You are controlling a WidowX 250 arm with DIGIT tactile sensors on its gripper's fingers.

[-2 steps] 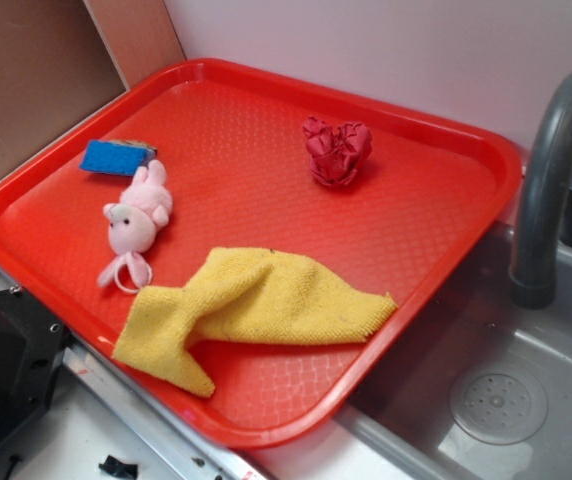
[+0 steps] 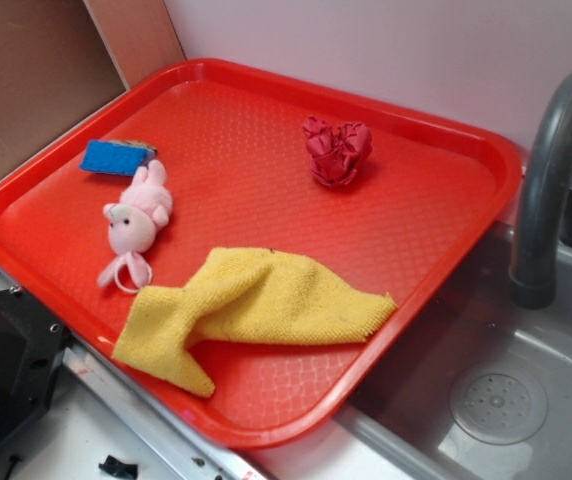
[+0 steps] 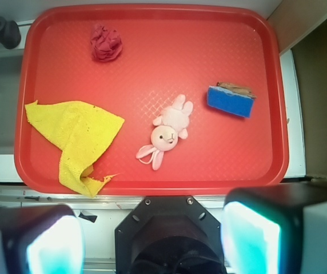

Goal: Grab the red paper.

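Gripper (image 3: pixel 152 242) shows only in wrist view, cut off at bottom edge: two blurred, glowing finger pads (image 3: pixel 249 240) set wide apart w/ nothing between them, hanging off the tray's near rim, well away from everything on it. Red paper (image 2: pixel 337 150), a dark crimson creased wad, sits alone on red plastic tray (image 2: pixel 446 135) w/ diamond-textured floor, near the corner by the grey faucet (image 2: pixel 546 170). Fuzzy yellow cloth (image 2: pixel 256 305) lies rumpled, one corner over the rim; pink plush bunny (image 2: pixel 138 220) beside blue sponge (image 2: pixel 116 157), its brown top hard to make out.
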